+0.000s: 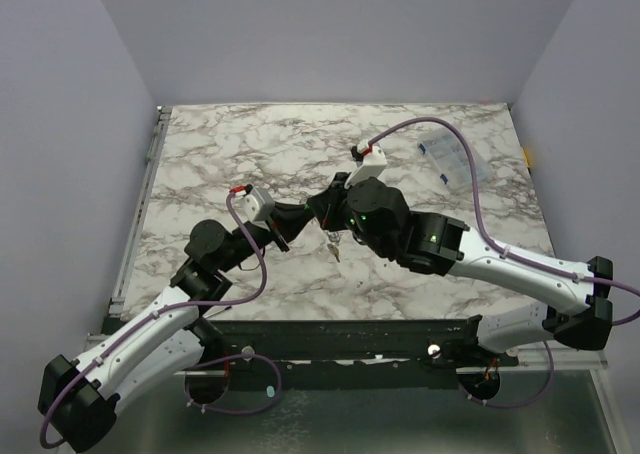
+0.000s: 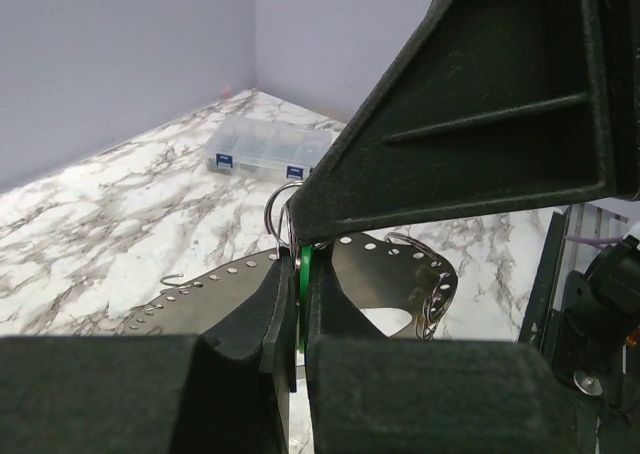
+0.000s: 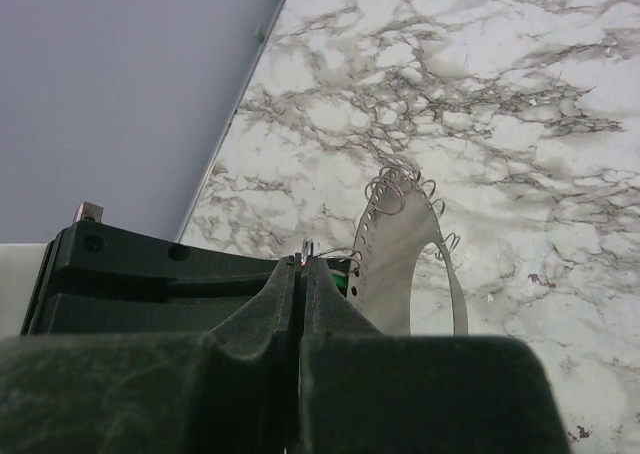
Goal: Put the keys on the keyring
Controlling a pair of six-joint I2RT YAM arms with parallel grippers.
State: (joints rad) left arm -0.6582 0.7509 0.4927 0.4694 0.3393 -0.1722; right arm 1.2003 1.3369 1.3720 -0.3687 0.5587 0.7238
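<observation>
left gripper: your left fingers are pressed tight together, right under the camera. They pinch the green key.
green key: it stands thin and upright between your two black fingers, up off the table.
right gripper: your right fingers are squeezed together too. A thin bit of grey wire pokes out at their tip and seems to be part of the keyring.
in the way: from the left wrist, the big black right gripper sits just above the green key and hides much of that view. The two tips are nearly touching.
keyring: a floppy grey band with small holes and little wire rings on it. It curves just behind both tips. It hangs up off the table.
yellow key: a tiny thing hangs just under where your grippers meet. It is too small to be sure what it is.
wire hook: a small hook near the left end of the band. You cannot tell if it is joined on.
table: white and grey marble under everything.
clear box: a flat plastic box with blue labels, far back by the wall, well apart from your grippers.
</observation>
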